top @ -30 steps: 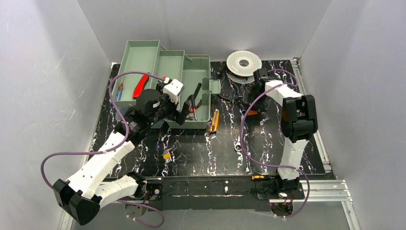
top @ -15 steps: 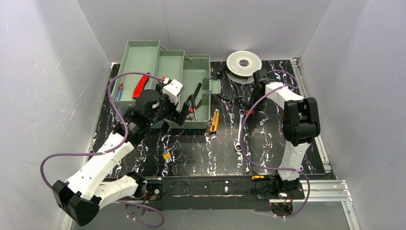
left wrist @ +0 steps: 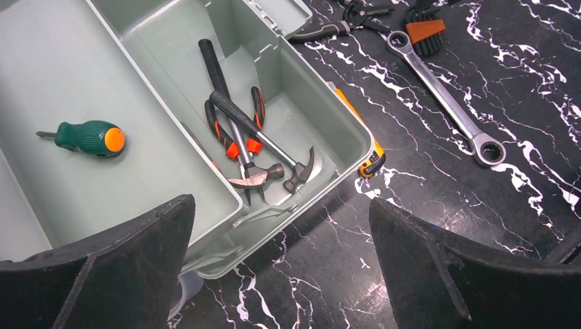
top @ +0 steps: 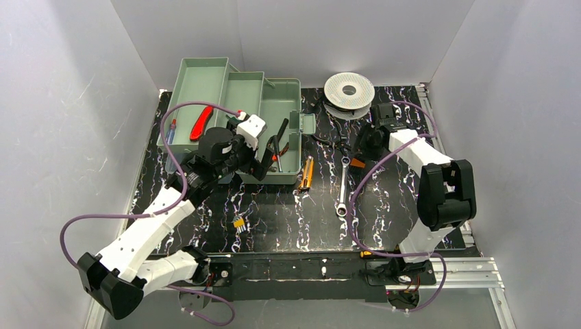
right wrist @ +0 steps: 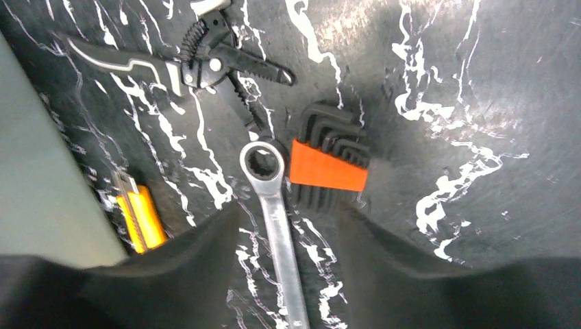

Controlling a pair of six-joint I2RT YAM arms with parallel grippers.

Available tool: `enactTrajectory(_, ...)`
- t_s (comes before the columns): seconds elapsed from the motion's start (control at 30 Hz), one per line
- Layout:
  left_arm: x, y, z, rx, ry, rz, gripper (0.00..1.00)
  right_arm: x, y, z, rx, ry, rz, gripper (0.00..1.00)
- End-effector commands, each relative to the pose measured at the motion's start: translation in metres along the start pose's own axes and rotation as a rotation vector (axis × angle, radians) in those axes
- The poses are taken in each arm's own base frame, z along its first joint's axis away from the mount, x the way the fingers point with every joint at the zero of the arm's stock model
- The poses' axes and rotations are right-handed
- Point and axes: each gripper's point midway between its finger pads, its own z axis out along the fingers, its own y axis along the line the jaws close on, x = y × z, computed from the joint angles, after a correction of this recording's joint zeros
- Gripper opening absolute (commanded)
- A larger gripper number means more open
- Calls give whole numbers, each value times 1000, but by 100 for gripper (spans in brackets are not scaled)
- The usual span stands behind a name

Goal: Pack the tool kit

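Hovering over toolbox (left wrist: 308, 116) corner with left hand (left wrist: 279, 205) spread wide; straddling wrench (right wrist: 276, 223) on desk (right wrist: 445, 103) with right hand (right wrist: 288, 211) likewise spread.

No lettering can be read in any view.
The wrench (right wrist: 275, 212) shank, the orange hex-key holder (right wrist: 322, 166) at its 3 o'clock, the yellow knife (right wrist: 140, 218) at its 9 o'clock, and the green screwdriver (left wrist: 85, 137) handle lying in the toolbox (left wrist: 123, 75) tray carry no mark that can be made out; any stamp or print there is too blurred or too small.
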Motion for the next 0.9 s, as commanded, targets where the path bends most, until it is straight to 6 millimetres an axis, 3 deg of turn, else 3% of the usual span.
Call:
enactTrajectory(0.0,-7,-3,-3,15,-6,7,100,-6,-10,3,52,-24,11,70)
enactTrajectory(0.13,-7,-3,-3,14,-7,6,100,-5,-27,12,152,-6,9,79)
enactTrajectory(0.33,-8,-4,-4,21,-13,5,100,-2,-43,24,318,5,177,84)
enactTrajectory(0.7,-18,-9,-15,42,-59,-10,100,-1,-24,44,327,-6,260,89)
enactTrajectory(0.87,-20,-9,-19,41,-73,-12,100,8,-27,51,350,28,259,89)
